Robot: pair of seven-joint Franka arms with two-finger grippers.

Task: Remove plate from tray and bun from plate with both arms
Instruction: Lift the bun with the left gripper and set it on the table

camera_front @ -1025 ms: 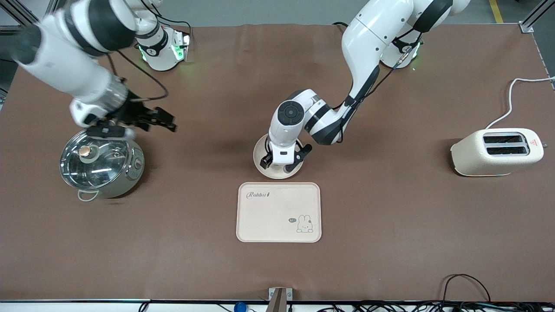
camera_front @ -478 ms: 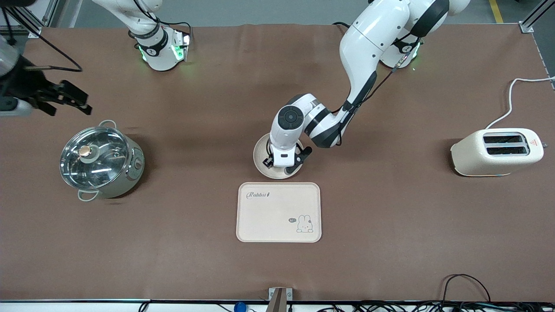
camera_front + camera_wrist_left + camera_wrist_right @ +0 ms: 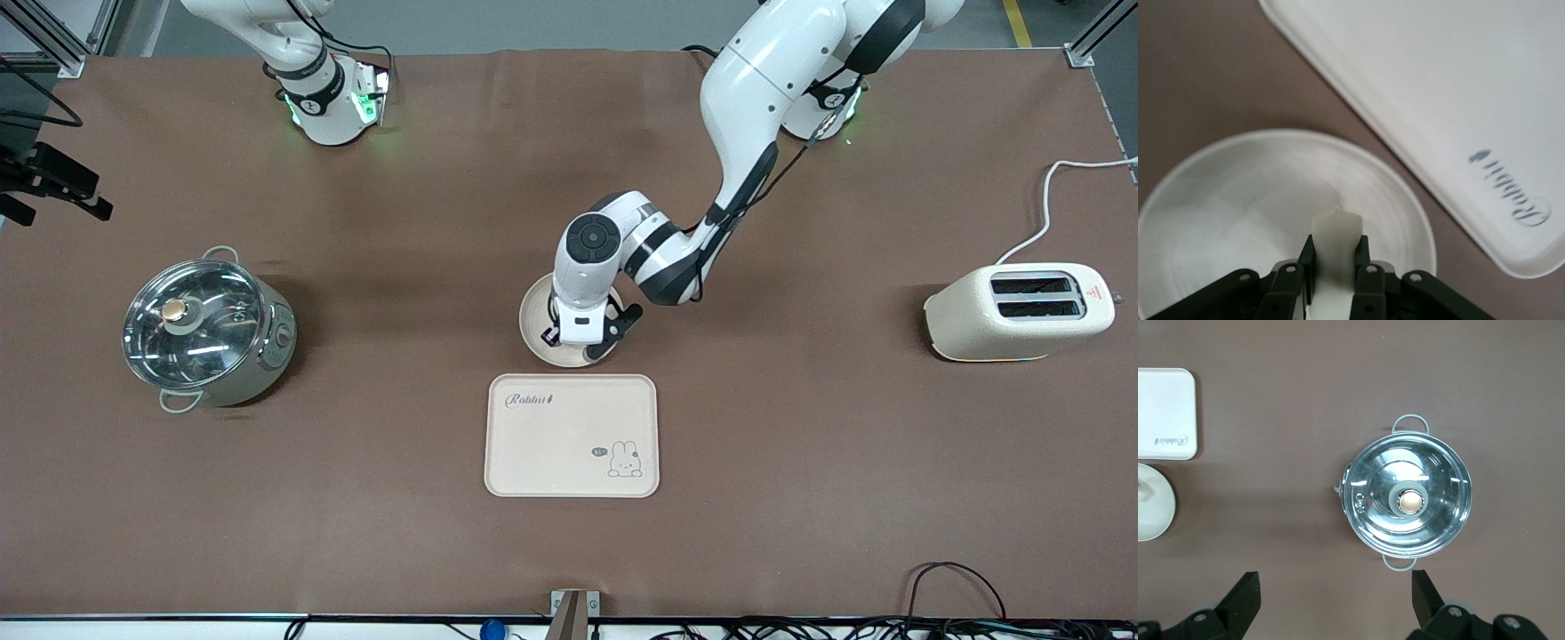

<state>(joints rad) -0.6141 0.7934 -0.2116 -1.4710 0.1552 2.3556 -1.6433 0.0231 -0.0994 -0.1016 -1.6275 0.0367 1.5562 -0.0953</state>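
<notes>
Table [image 3: 800, 498] covered in brown cloth carries everything here. Arms come next in bulk: the left arm reaches from its base down to the middle of the table, while the right arm is drawn up and away, waiting high over the right arm's end of the table. A lidded steel pot [image 3: 206, 333] stands toward the right arm's end, and a cream toaster [image 3: 1019, 313] toward the left arm's end, both well apart from the task's things. The tray [image 3: 572, 435] lies flat at the middle, bare, its "Rabbit" script on the corner nearest the plate. The plate [image 3: 534, 331] sits on the cloth just beside the tray, farther from the front camera, off the tray and not touching it. The right gripper [image 3: 1335, 597] has its fingers spread wide, holding nothing. The left gripper [image 3: 1335, 257] is low over the plate, its two fingers [image 3: 1362, 257] closed on the bun [image 3: 1335, 237], which stands upright between them above the plate's floor.
</notes>
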